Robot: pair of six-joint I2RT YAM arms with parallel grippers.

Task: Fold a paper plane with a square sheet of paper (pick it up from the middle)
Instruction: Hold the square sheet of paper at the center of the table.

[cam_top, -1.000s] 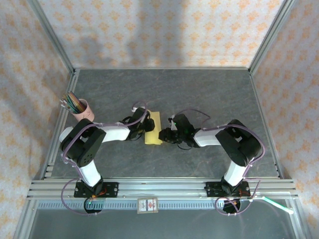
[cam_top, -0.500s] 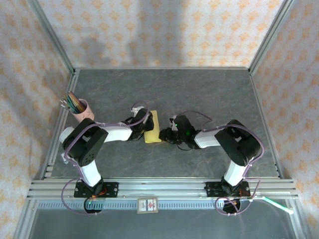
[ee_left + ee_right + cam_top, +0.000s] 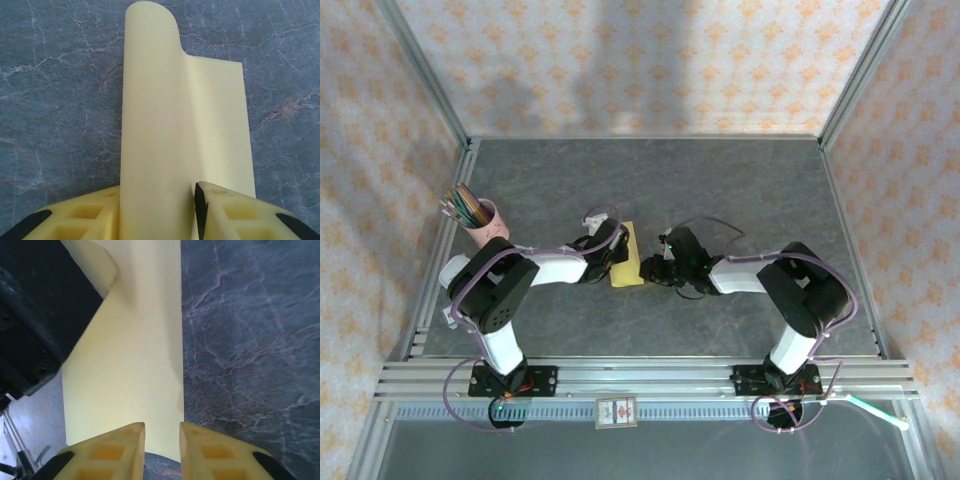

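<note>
**A:** What is on the table [image 3: 740, 180], and which step is this?

**B:** From left to right in the overhead view: a pink cup of pencils [image 3: 486, 222] at the left edge, well away from the work. Near the middle, the left gripper [image 3: 612, 256] touches the left side of the square sheet of paper [image 3: 629, 264]. The right gripper [image 3: 653, 270] meets the sheet's right side. I take this to be an early lengthwise fold. In the left wrist view, a long flap stands up and curls over the flat half.

**A:** How are the fingers set?

**B:** The left pair looks closed on the raised flap, which fills the gap between them. The right pair stands narrow with nothing between them. Their tips are at the sheet's edge, and bare table shows in the slit.

**A:** What would make the fold go well?

**B:** Carry the flap across low and level, so that its free edge lands on the far edge of the flat half. The right gripper should pin the flat half so that it cannot slide. The crease should be pressed only once the edges match.

**A:** What can't you make out?

**B:** The arms cover much of the sheet from above. The flap hides any crease under it. I cannot tell whether the right fingertips are pressing on the paper or hovering above it.
</note>
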